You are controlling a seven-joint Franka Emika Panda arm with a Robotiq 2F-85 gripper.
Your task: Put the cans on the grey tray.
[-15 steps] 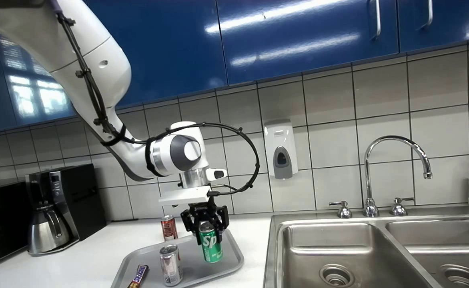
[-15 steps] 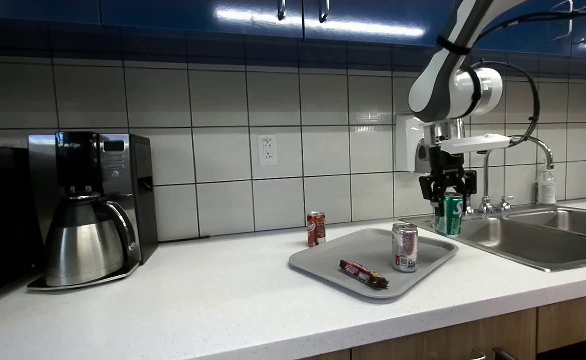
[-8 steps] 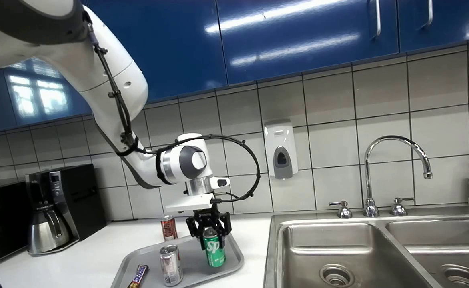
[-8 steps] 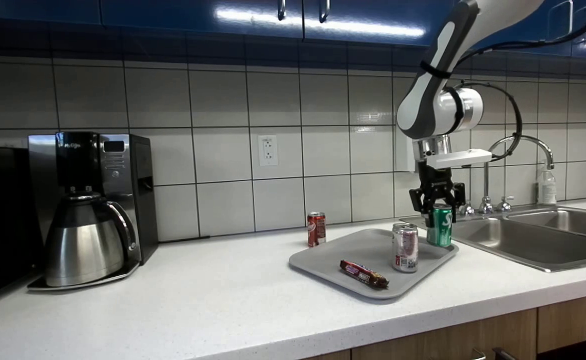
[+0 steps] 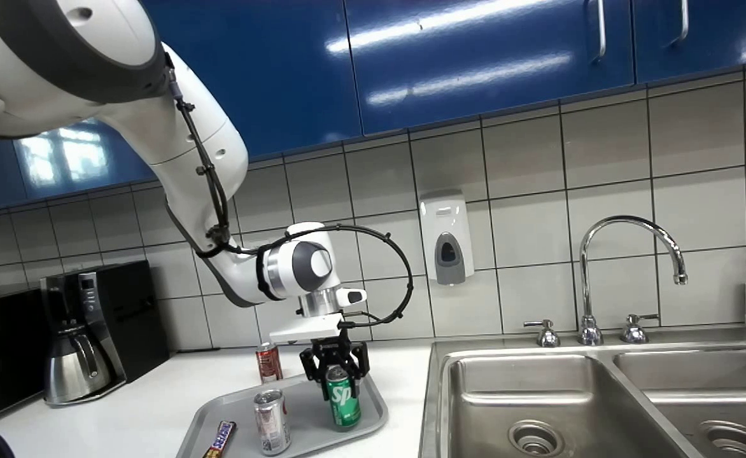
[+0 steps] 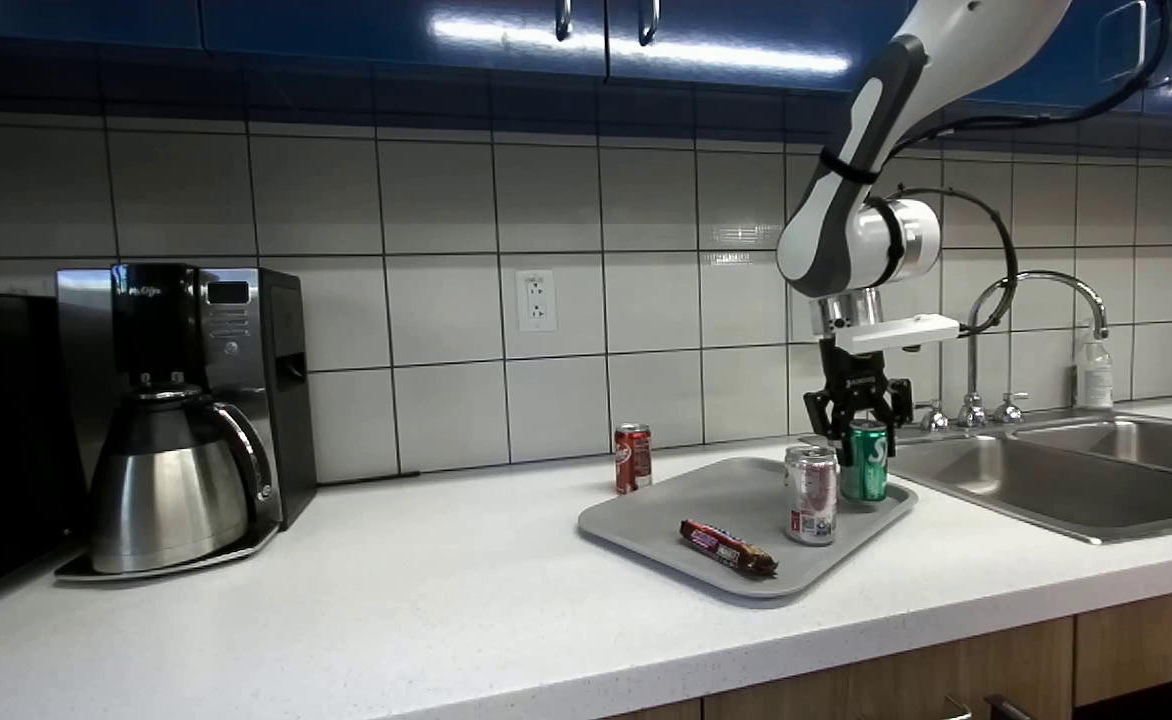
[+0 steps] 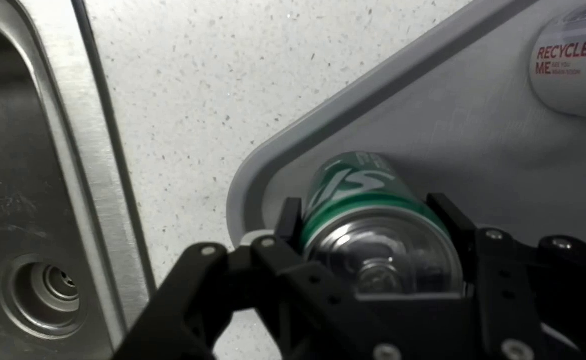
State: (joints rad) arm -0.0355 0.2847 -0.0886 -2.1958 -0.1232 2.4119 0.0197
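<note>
My gripper [image 5: 341, 389] is shut on the green can [image 5: 345, 407], its fingers on both sides of the upper part. The can is upright at the sink-side end of the grey tray [image 5: 309, 412], at or just above its surface; I cannot tell whether it touches. The wrist view shows the green can [image 7: 358, 185] between the fingertips [image 7: 369, 217], inside a rounded tray corner [image 7: 245, 200]. The silvery grey can [image 6: 811, 495] stands upright on the tray [image 6: 706, 490]. The dark red can [image 6: 633, 458] stands on the counter just behind the tray, outside the wrist view.
A candy bar [image 6: 728, 548] lies on the tray near the silvery can. A steel sink [image 5: 516, 381] with a faucet [image 5: 586, 273] is beside the tray. A coffee maker with a pot [image 6: 181, 480] stands at the far end of the counter [image 6: 396, 600].
The gripper has lowered the green can from above the tray's end down to the tray, moving slightly towards the silvery can. The other cans and the tray have not moved.
</note>
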